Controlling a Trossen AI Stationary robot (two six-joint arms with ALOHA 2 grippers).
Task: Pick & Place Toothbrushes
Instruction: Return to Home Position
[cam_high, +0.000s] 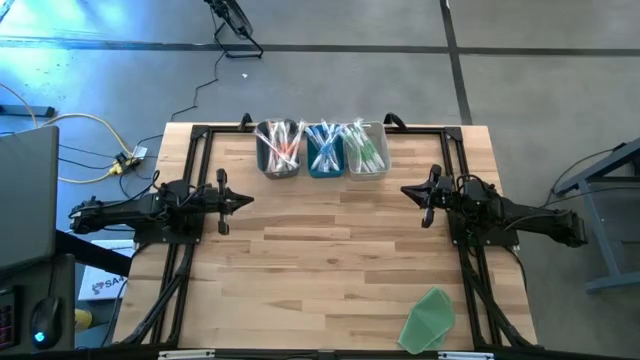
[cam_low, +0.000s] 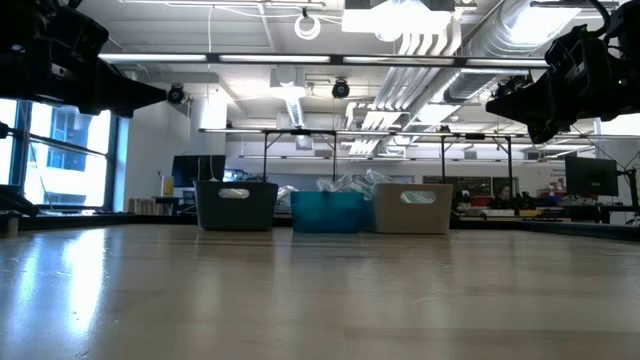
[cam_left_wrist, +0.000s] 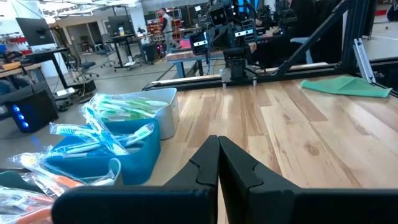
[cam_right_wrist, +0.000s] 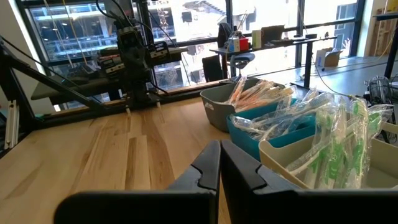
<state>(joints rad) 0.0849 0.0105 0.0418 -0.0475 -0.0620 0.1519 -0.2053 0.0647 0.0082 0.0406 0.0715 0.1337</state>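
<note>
While bins (cam_high: 281, 172) of toothbrushes (cam_high: 325, 142) are lining the table's (cam_high: 330, 265) far edge, left gripper (cam_high: 244, 200) and right gripper (cam_high: 408, 190) are hovering clenched, well apart.

Left gripper (cam_high: 240, 200) and right gripper (cam_high: 408, 190) face inward, raised; fingers (cam_left_wrist: 202, 168) together.

Light wood plank desk (cam_high: 330, 260) w/ 3 bins in a row at the far edge, roughly mid, packed side by side: dark grey bin (cam_high: 279, 165), blue bin (cam_high: 325, 165), pale bin (cam_high: 368, 165). Flat green sheet (cam_high: 430, 318) lies by the near right corner, well apart from them.
</note>
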